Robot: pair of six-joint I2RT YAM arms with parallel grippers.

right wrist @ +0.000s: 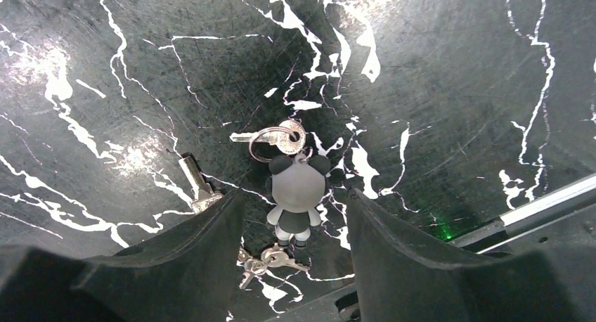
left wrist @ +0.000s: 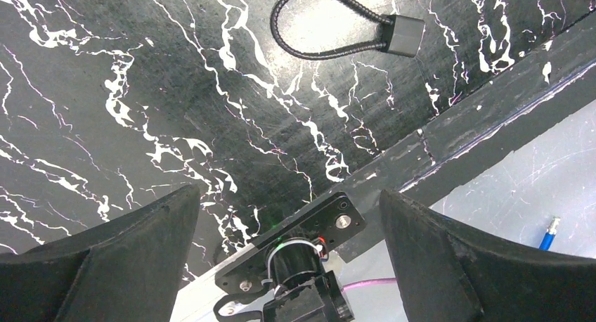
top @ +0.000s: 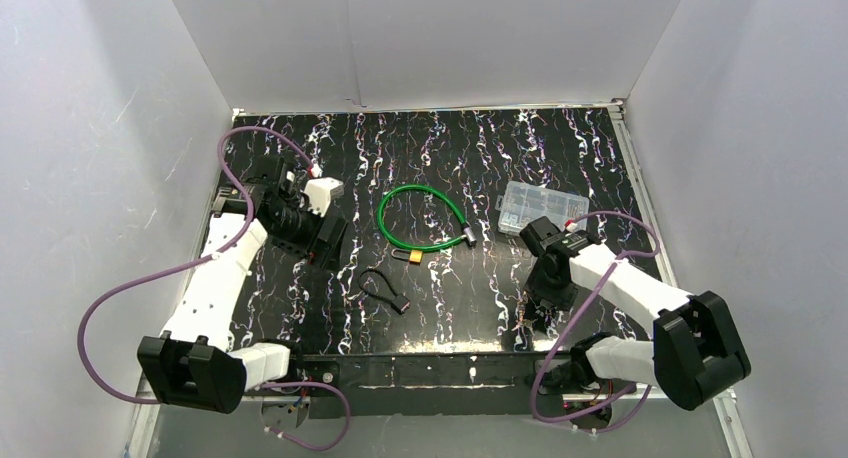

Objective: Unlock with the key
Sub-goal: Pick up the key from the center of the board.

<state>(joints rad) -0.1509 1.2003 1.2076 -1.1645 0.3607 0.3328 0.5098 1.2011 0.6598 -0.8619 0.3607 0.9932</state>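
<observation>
The right claw (right wrist: 294, 195) hangs low over the table (right wrist: 436, 69), jaws partly open and holding nothing. A panda charm (right wrist: 296, 187) lies flat between its fingers, close to both but apparently touching neither. A key (right wrist: 261, 136) on a ring lies just beyond the panda's head. A loose key (right wrist: 195, 185) lies beside one finger, and more keys (right wrist: 266, 261) lie at the panda's feet. The left claw (left wrist: 288, 195), wide open and empty, hovers well apart, near a black cable lock (left wrist: 404, 35). Mid-table lies a green cable (top: 381, 216) with a gold padlock (top: 413, 255).
</observation>
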